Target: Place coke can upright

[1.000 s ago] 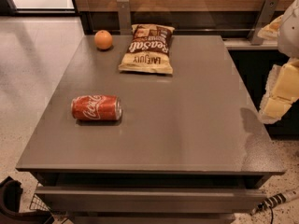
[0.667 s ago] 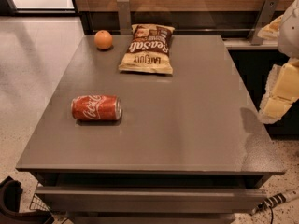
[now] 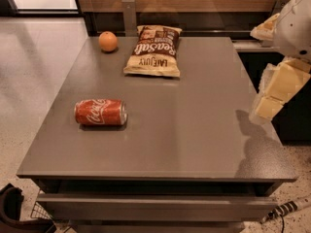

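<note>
The coke can (image 3: pixel 100 112) is red with white script and lies on its side on the left part of the grey table (image 3: pixel 194 130), its silver end facing right. My gripper (image 3: pixel 268 103) hangs at the table's right edge, cream-coloured, below the white arm (image 3: pixel 296 23). It is far to the right of the can and holds nothing that I can see.
An orange (image 3: pixel 108 41) sits at the table's back left corner. A brown-and-cream chip bag (image 3: pixel 154 51) lies flat at the back middle. A wooden wall and a dark ledge run behind the table. Floor lies to the left.
</note>
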{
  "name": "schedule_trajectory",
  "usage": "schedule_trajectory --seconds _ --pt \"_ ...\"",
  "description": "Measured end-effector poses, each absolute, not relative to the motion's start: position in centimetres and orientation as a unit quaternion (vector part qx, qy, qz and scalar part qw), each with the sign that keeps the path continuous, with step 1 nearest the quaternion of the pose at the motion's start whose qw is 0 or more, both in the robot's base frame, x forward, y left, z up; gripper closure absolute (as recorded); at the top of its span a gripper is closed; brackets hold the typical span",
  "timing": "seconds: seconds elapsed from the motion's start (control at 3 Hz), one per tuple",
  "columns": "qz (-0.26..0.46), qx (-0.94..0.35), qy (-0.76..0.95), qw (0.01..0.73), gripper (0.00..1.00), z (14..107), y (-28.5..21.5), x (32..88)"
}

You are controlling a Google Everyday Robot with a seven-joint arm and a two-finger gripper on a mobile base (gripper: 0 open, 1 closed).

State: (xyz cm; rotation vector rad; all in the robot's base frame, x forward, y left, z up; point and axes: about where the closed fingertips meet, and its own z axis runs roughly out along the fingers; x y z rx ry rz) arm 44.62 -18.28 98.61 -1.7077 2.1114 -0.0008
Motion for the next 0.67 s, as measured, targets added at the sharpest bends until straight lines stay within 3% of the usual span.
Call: schedule_trajectory --seconds 0.67 --pt "0.098 -0.634 0.728 0.241 0.0 96.0 -9.4 46.1"
